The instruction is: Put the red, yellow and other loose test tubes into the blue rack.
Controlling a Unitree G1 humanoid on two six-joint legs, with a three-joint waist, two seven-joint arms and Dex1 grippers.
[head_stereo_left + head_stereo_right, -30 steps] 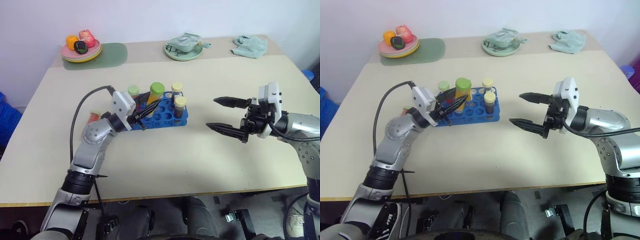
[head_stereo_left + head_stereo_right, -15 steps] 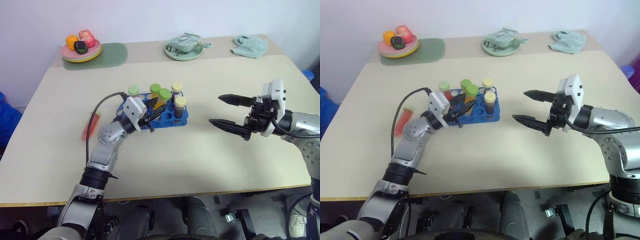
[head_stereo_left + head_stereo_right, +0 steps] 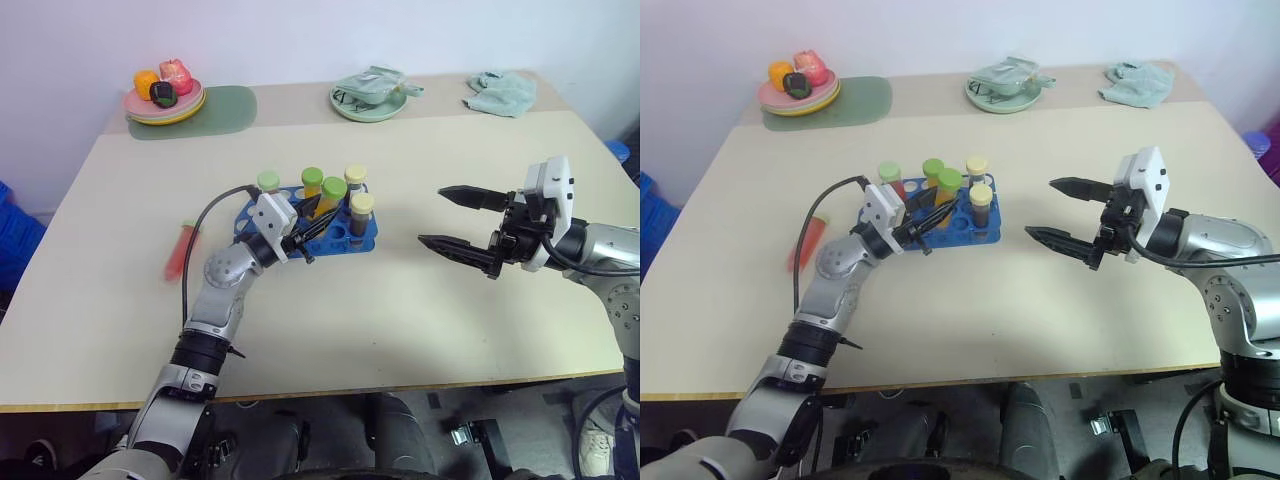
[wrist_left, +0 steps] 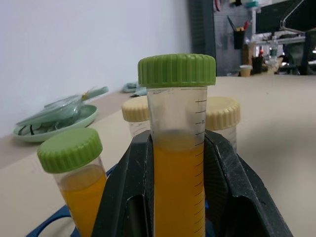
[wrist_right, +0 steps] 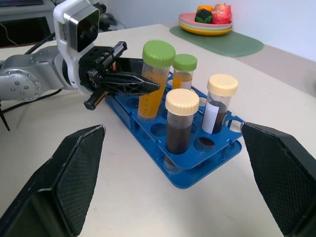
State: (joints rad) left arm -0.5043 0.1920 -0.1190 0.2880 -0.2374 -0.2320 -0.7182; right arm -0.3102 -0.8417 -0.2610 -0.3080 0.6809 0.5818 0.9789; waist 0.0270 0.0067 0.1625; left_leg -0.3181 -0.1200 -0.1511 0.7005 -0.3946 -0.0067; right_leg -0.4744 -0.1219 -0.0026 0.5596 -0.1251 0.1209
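Left gripper [image 5: 121, 81] pinches my green-capped clear plastic tube of orange liquid [image 5: 154, 81], held upright with its foot inside the bright blue plastic rack with round holes [image 5: 195, 168], mid-table. I judge it is going down into a hole; whether it is seated, I can't tell, the fingers [image 4: 228, 185] hide the base. Right gripper [image 3: 462, 222] hangs spread wide, apart from the rack, likely on standby. Red tube lying loose [image 3: 178, 258] on the beige table [image 3: 400, 310] sits well off the rack, blurred, cap end unclear. Lower walls of the other racked tubes are hidden by the rack.
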